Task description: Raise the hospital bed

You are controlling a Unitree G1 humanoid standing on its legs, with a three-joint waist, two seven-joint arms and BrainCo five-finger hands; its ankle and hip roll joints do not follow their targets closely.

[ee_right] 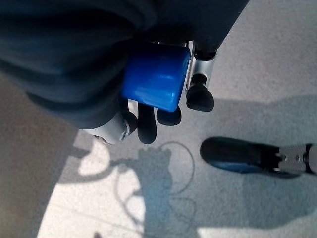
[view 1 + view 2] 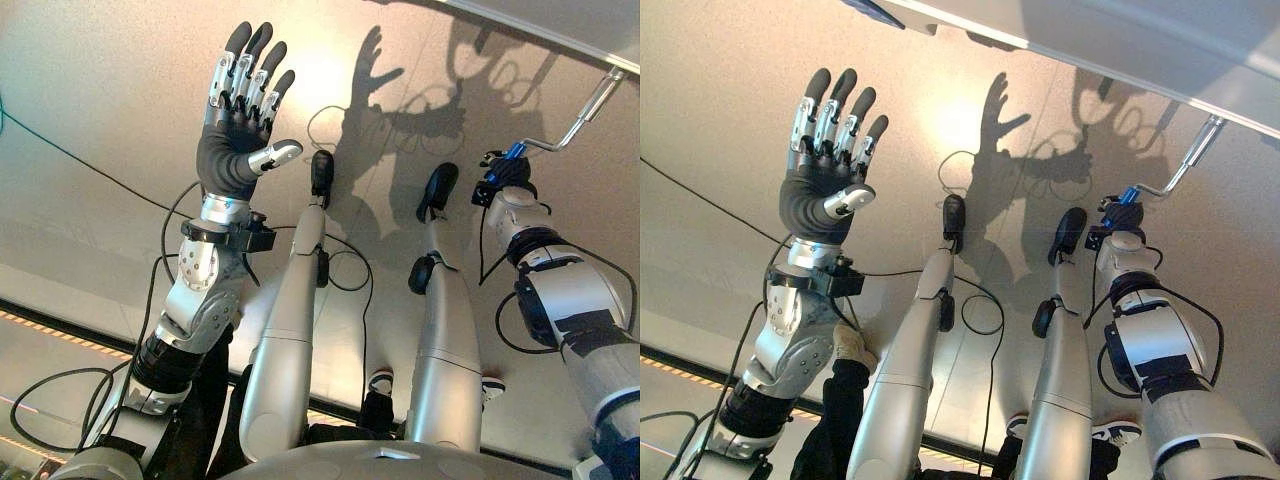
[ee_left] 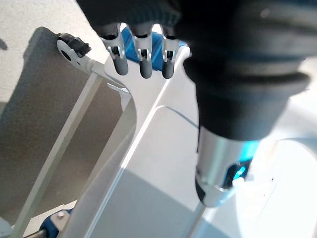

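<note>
Left hand (image 2: 238,140): I see it raised in the upper left of the left eye view, palm toward the camera, fingers straight and spread, thumb out to the side, holding nothing and touching nothing.

Left fingers, close view: in the left wrist view my dark fingertips (image 3: 143,67) hang straight in a row at the top of the frame, apart from the white frame beyond them.

Right hand (image 2: 508,178): I see it at the right of the left eye view, reaching to the crank's lower end; its fingers are curled round the blue handle (image 1: 156,79).

Right fingers, close view: in the right wrist view, the blue handle sits at the upper centre, between the dark ribbed cover and my dark fingertips, which wrap over its far side.

Crank (image 2: 580,120): a silver bent rod running from the blue handle at my right hand up to the upper right corner of the left eye view, where it meets the bed's underside.

Hospital bed (image 2: 1120,35): its pale edge crosses the top right of the right eye view, above my right hand.

Bed frame, close view: in the left wrist view, white tubing (image 3: 81,106) with a caster (image 3: 72,47) at the upper left, past my left fingers.

Floor (image 2: 100,90): pale and speckled, behind both hands.
</note>
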